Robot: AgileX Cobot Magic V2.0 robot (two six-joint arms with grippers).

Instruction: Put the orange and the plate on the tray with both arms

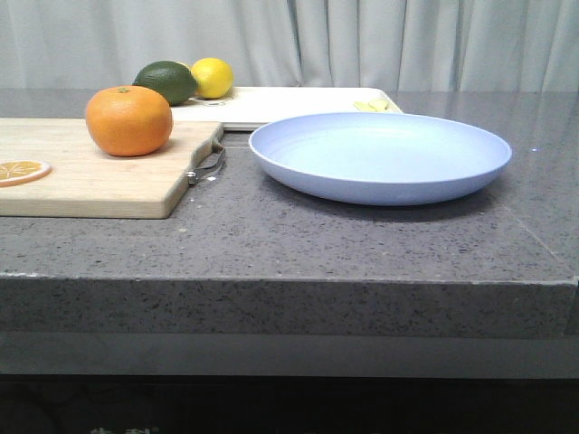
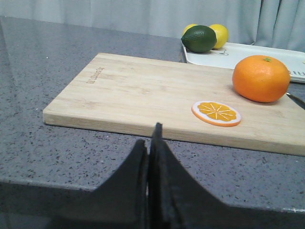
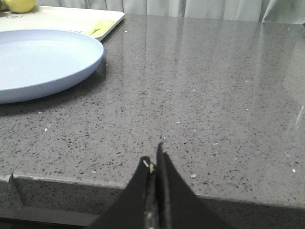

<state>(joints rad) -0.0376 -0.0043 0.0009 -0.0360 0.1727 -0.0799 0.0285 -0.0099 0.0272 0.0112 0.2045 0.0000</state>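
The orange (image 1: 128, 120) sits on the right part of a light wooden cutting board (image 1: 90, 176) at the left of the grey speckled worktop (image 1: 362, 244), with its small green stem dimple on top. An orange slice (image 1: 20, 170) lies flat on the same board, nearer and to the left of the fruit, apart from it. The plate (image 1: 380, 155) rests on the worktop to the right of the board, near it but not touching; it holds nothing. A thin metal loop (image 1: 208, 165) hangs off the board's right edge, between board and plate.

The tray (image 1: 298, 101) lies at the far side, behind both board and plate. On its far left corner are 3 fruits close together: a dark green avocado-like fruit (image 1: 166, 81) and two yellow lemons (image 1: 212, 77). A small pale yellow piece (image 1: 375, 106) lies near the tray's right end.

The left claw (image 2: 148, 143) hovers at the near edge of the worktop, facing the board, fingers pressed together and grasping nothing. The right claw (image 3: 153, 164) is likewise clenched and empty at the near edge, to the right of the plate and well apart from it.
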